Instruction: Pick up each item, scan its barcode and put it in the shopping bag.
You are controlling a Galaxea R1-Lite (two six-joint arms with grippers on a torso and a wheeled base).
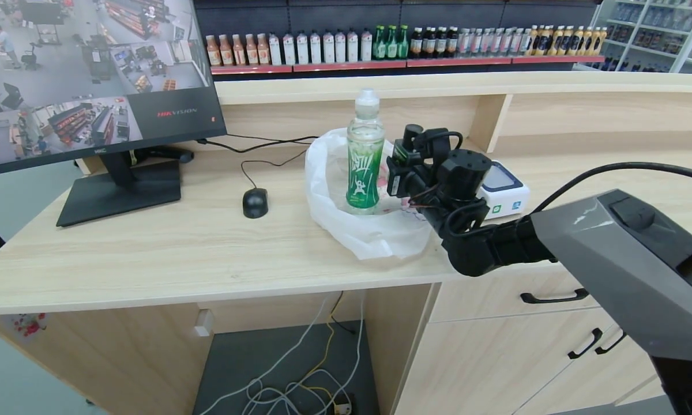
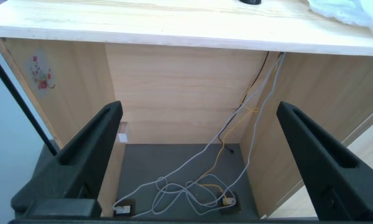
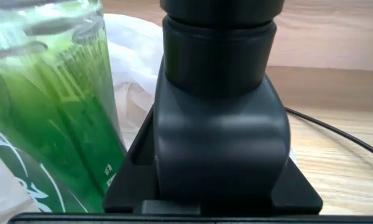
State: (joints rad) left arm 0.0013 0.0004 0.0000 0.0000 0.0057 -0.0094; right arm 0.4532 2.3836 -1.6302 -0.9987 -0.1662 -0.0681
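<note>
A clear bottle (image 1: 364, 155) with a green label and white cap stands upright inside the white shopping bag (image 1: 375, 230) on the wooden counter (image 1: 179, 248). My right gripper (image 1: 397, 173) is close against the bottle's right side, at label height, over the bag's rim. The right wrist view has the bottle (image 3: 50, 106) very near, with bag plastic (image 3: 133, 56) behind it. My left gripper (image 2: 200, 111) hangs open and holds nothing, low in front of the counter and facing the knee space under it. A corner of the bag (image 2: 348, 12) lies on the counter top above.
A white scanner box (image 1: 501, 196) sits just right of the bag, behind my right wrist. A mouse (image 1: 255, 203) and a monitor (image 1: 86, 86) stand to the left. Loose cables (image 2: 193, 180) lie under the counter, and drawers (image 1: 553, 297) are at the right.
</note>
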